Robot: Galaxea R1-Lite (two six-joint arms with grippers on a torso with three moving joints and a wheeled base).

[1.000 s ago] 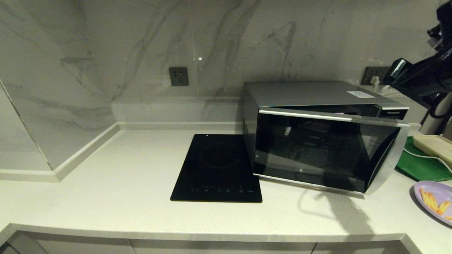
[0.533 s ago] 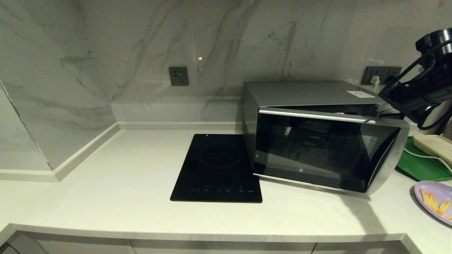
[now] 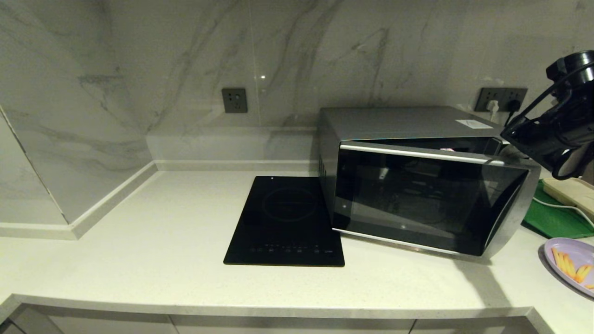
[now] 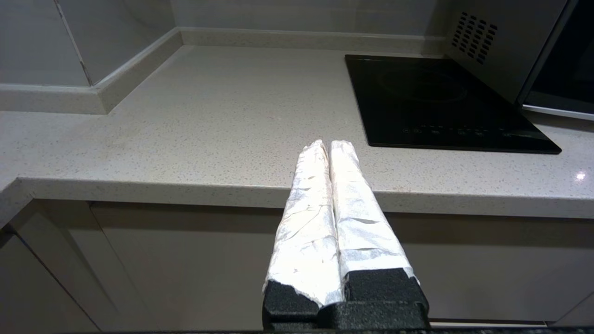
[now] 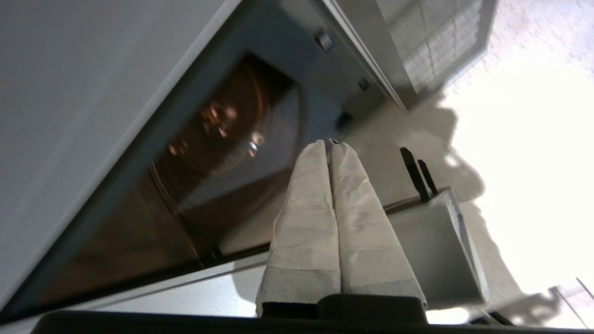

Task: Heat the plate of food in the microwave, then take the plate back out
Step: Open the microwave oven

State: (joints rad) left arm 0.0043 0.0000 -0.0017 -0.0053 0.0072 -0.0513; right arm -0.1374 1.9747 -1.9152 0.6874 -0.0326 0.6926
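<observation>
Silver-grey, the microwave stands on the counter with its door hinged on its left and swung partly out; the free edge lies on the right. Right gripper: fingers pressed together, holding nothing, poised at that free edge, at the gap between door and cavity. Judgement: the coming move turns on this — the gripper is behind the door's free edge, so pushing outward away from the microwave should widen the opening. The plate of food rests on the counter to the right of the microwave and forward of it, nearer the right arm. Only the right wrist view shows the cavity and turntable; the head view alone shows the plate. Left gripper — parked above the counter edge, well left of the microwave, fingers together.
</observation>
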